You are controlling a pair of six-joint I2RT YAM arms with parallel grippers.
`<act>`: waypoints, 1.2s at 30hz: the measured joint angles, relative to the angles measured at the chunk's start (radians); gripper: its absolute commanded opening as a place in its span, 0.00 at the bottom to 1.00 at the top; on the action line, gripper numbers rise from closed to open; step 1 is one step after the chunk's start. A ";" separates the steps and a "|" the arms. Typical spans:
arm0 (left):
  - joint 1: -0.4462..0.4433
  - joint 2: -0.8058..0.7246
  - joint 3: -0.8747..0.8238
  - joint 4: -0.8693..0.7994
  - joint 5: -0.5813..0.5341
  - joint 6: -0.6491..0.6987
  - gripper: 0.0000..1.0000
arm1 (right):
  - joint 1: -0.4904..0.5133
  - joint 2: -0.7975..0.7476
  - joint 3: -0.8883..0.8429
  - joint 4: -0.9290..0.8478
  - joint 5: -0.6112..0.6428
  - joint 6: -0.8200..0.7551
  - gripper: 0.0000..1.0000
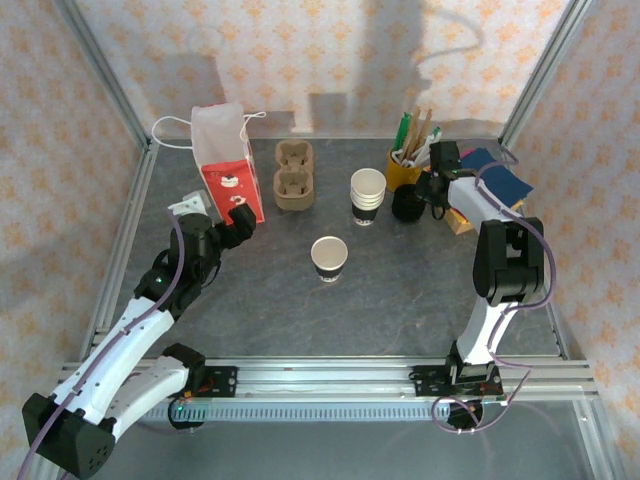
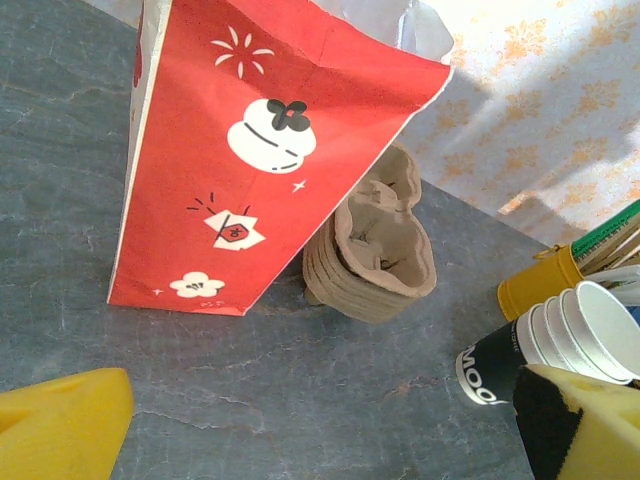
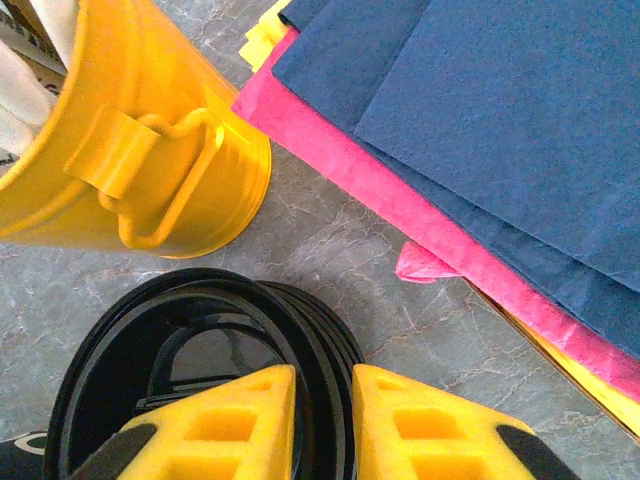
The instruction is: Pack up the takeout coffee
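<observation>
The small white paper cup with a dark band [image 1: 329,257] stands upright and alone in the middle of the grey table [image 1: 420,290]. Up and left of it, the left gripper [image 1: 240,218] is spread wide and holds nothing, close to the tall red paper bag [image 1: 228,170]. At the upper right, the right gripper [image 3: 323,385] is almost closed, at the rim of the stack of round black lids [image 3: 200,283]. Just behind them sits the yellow metal cup with a handle [image 3: 150,150].
</observation>
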 measured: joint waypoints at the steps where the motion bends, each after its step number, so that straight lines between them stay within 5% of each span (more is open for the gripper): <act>1: 0.000 0.000 0.000 0.000 0.001 0.000 0.99 | 0.000 0.002 0.000 0.000 0.000 0.000 0.22; 26: 0.000 -0.014 0.002 -0.003 0.006 -0.003 0.99 | 0.000 0.005 0.000 -0.023 0.004 0.000 0.10; 36: -0.006 -0.004 0.085 -0.017 0.053 -0.007 0.99 | 0.000 -0.224 -0.024 -0.124 0.053 0.005 0.10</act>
